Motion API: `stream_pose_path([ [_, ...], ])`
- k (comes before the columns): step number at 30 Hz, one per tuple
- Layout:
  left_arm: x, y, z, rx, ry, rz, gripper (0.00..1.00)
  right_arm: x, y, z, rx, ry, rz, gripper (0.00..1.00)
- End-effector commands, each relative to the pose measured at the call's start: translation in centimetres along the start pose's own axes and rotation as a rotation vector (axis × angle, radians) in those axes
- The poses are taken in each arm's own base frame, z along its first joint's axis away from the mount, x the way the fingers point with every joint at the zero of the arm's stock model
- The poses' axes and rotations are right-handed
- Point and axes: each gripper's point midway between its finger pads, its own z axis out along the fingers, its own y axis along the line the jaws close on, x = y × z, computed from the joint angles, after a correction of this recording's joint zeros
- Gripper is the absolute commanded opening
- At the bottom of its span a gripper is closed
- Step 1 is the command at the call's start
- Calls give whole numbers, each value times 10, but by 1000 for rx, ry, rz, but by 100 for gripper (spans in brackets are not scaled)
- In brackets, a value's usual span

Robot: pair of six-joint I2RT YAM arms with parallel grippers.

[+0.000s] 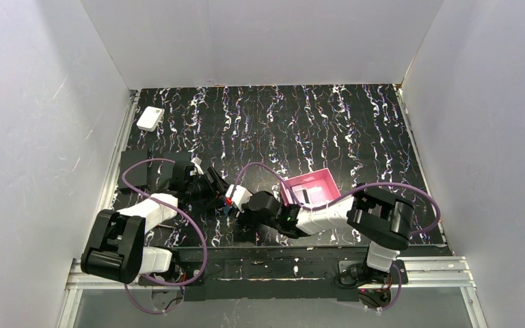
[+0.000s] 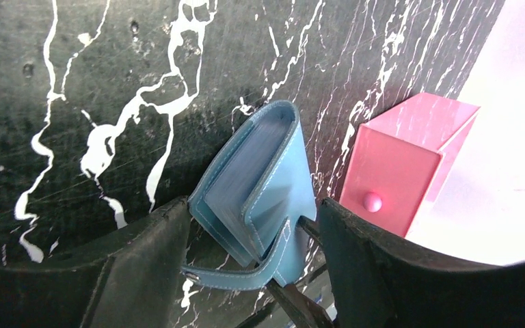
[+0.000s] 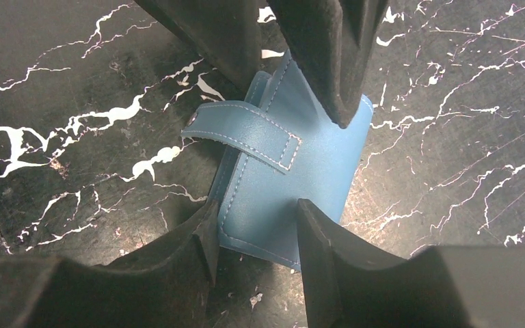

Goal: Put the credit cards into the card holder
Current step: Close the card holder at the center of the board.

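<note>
The card holder (image 2: 266,184) stands on edge on the black, white-veined counter (image 2: 75,82), toward the near side and a little left of the middle, where the two arms meet. It is folded, with its spine pointing away from the left wrist camera and the pale blue pockets showing between the covers. Its strap (image 3: 246,140) is unfastened and hangs loose across the outer cover, with the snap at its free end.

The left end effector (image 2: 253,205) is closing on the card holder at a medium width, with one finger by the open edge and the other by the outer cover. The right end effector (image 3: 254,212) comes in from the opposite side. Its fingers (image 3: 178,273) are at a narrower gap and straddle the near lower edge of the same cover. One finger sits beside the stitched edge and the other lies over the face, but I cannot tell whether they pinch it or only rest there.

A pink tray (image 2: 389,164) sits just to the right of the card holder, near it but not touching. A small white box (image 1: 150,118) lies well apart at the far left of the counter.
</note>
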Motion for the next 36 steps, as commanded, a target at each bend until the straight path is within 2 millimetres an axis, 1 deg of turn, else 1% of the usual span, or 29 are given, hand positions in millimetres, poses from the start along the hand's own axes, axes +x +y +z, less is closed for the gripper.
stream_pose_path([
  [1, 22, 16, 13, -20, 39, -47, 67, 48, 28, -10, -133, 139, 48, 32],
  [3, 22, 11, 13, 5, 36, -66, 64, 47, 29, -9, -143, 135, 53, 34],
  [7, 16, -12, 5, 75, 20, -73, 59, 41, 33, -9, -171, 106, 63, 45],
  [9, 13, -20, 3, 97, 15, -79, 53, 39, 35, -9, -180, 96, 69, 49],
  [13, 14, -23, 3, 103, 29, -109, 34, 32, 34, -9, -172, 74, 84, 58],
  [16, 15, -24, 2, 105, 32, -113, 24, 27, 31, -11, -162, 58, 84, 65],
  [18, 16, -24, 0, 103, 39, -127, 22, 25, 29, -13, -154, 52, 73, 68],
  [21, 19, -27, -4, 104, 49, -158, 19, 27, 26, -13, -111, 59, 39, 73],
  [22, 19, -29, -6, 101, 52, -172, 18, 27, 26, -13, -94, 60, 19, 77],
  [23, 19, -31, -9, 97, 55, -189, 15, 27, 25, -13, -75, 63, -1, 80],
  [25, 20, -29, -14, 53, 53, -217, 14, 27, 24, -11, -28, 76, -42, 81],
  [26, 20, -25, -18, 1, 55, -229, 11, 28, 17, -11, 41, 91, -65, 82],
  [27, 19, -25, -23, -36, 54, -225, 8, 27, 11, -11, 109, 102, -92, 82],
  [28, 16, -28, -29, -56, 55, -210, 8, 27, 8, -12, 178, 111, -124, 82],
  [30, 17, -30, -35, -81, 65, -213, 9, 24, -6, -17, 338, 127, -172, 82],
  [32, 19, -33, -35, -74, 82, -236, 8, 21, -15, -18, 438, 136, -205, 82],
  [34, 20, -35, -34, -65, 101, -258, 7, 20, -18, -17, 476, 134, -219, 82],
  [36, 23, -39, -34, -47, 121, -276, 5, 21, -23, -17, 517, 132, -220, 80],
])
